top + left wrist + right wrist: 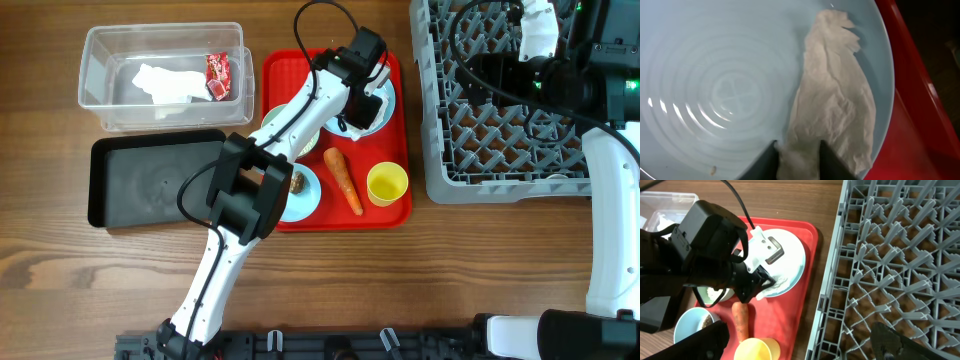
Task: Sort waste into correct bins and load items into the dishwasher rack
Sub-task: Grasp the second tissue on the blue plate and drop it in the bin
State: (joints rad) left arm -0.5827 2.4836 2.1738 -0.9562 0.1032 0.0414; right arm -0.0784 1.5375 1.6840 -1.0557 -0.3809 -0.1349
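A crumpled white napkin [835, 100] lies on the light blue plate [715, 75]. My left gripper [797, 162] is closing on the napkin's near end, low over the plate [388, 100] on the red tray. Another white napkin [165, 83] and the red wrapper [217, 75] lie in the clear tub [100, 60]. The carrot [343, 180], the yellow cup [387, 184] and a light blue bowl [305, 200] holding a brown lump [298, 183] sit on the tray's front. My right gripper [800, 330] hangs open and empty over the left edge of the grey rack [890, 255].
The black tray [150, 180] lies in front of the tub, left of the red tray [400, 215]. A pale green bowl [270, 122] is mostly hidden under my left arm. The rack [500, 130] fills the right side, with my right arm above it.
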